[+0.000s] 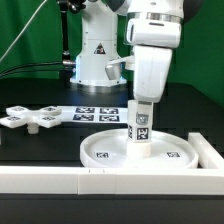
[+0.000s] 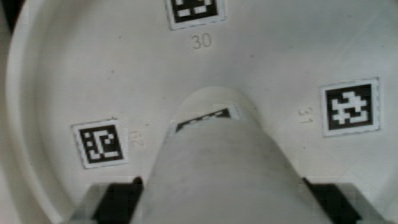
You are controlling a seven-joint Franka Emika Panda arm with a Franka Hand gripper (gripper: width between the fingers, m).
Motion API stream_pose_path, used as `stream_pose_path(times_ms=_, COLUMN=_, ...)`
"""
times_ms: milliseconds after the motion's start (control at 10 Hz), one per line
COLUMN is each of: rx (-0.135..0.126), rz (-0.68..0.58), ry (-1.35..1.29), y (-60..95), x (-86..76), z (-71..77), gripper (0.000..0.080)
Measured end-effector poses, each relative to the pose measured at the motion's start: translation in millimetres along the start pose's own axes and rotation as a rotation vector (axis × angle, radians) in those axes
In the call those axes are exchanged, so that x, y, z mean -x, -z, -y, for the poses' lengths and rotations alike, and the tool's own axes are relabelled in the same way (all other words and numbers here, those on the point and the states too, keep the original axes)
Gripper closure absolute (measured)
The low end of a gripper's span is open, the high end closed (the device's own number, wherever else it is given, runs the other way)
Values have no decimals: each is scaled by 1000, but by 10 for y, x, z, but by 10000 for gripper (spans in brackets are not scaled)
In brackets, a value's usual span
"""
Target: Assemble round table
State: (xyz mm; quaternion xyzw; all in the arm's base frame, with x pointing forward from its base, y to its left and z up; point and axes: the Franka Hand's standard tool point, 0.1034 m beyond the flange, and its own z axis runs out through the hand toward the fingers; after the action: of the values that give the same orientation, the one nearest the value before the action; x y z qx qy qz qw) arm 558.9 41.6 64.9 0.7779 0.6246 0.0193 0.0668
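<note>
Our claw (image 1: 141,100) has its two fingers closed against the sides of the short post (image 1: 141,124). It grips the post near the upper end and holds it upright. The post stands over the middle of the round disc (image 1: 100,152), which lies flat on the black tabletop (image 1: 30,160) just behind the long white border wall (image 1: 50,181). The cross-shaped piece (image 1: 33,117) lies well apart toward the exterior view's left, near the marker board (image 1: 95,111).

We judge the step in hand to be screwing the post into the disc's centre. To do it well we would keep the post plumb and hold the grip firm so it cannot tilt between the fingers. We would turn it slowly and straight. The disc is a loose part, so any sideways push could slide it.

The exterior view gives us the post's upright stance and how low its foot sits within the rim. Even so, we cannot tell how far the foot is screwed into the disc. The wrist view looks down the post (image 2: 217,150) from between the dark fingers (image 2: 121,198) and shows the disc floor (image 2: 89,80) spread around it, with its tags and a printed 30. That tells us how the post sits sideways on the disc. The post hides the spot directly under it.
</note>
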Motion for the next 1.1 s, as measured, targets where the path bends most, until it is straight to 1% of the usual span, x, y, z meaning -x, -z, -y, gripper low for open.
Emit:
stream_pose_path(times_ms=100, rx=-10, rz=7, ry=-110, y=-1, x=10, z=8, gripper=390)
stream_pose_path(times_ms=300, rx=-11, rz=0, ry=-85, y=-6, x=65, z=-24, gripper=390)
stream_pose_path(times_ms=400, rx=-12, rz=-1, ry=-217, y=-3, x=49, z=-20, gripper=390)
stream_pose_path(times_ms=600, rx=-16, rz=0, ry=-365, y=-2, x=48, z=-12, gripper=390)
stream_pose_path(times_ms=700, rx=-33, rz=13, ry=-570, y=-3, x=49, z=21, gripper=390)
stream_pose_path(times_ms=900, rx=-77, rz=56, ry=-837, y=3, x=-8, z=76, gripper=390)
stream_pose_path(times_ms=1000, rx=-114, rz=71, ry=-947, y=4, x=-8, z=89, gripper=390)
stream_pose_path(times_ms=1100, rx=-102, rz=50, ry=-988, y=3, x=-12, z=56, gripper=390)
